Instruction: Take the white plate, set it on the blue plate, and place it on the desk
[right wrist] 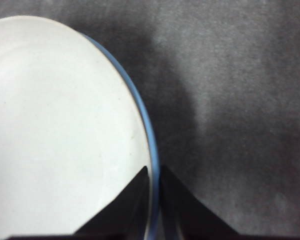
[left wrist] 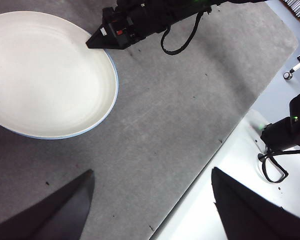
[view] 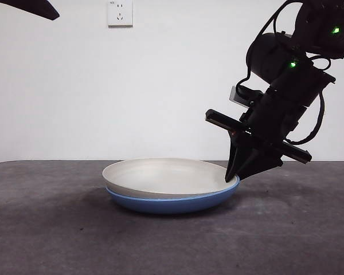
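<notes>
The white plate (view: 160, 175) lies nested inside the blue plate (view: 172, 204) on the desk (view: 292, 229). My right gripper (view: 230, 177) comes down from the upper right onto the stack's right rim. In the right wrist view its jaws (right wrist: 152, 172) are nearly together over the rim, one over the white plate (right wrist: 55, 125), the other outside the blue rim (right wrist: 146, 122). The left wrist view shows the white plate (left wrist: 45, 75), a thin blue edge (left wrist: 115, 85) and the right gripper (left wrist: 92, 42) at the rim. My left gripper (left wrist: 152, 172) is open, empty and high above the desk.
A wall socket (view: 120, 12) is on the white wall behind. The left arm shows as a black tip (view: 34, 8) at the top left. In the left wrist view the desk's edge (left wrist: 210, 165) runs diagonally, with pale floor and black equipment (left wrist: 285, 135) beyond.
</notes>
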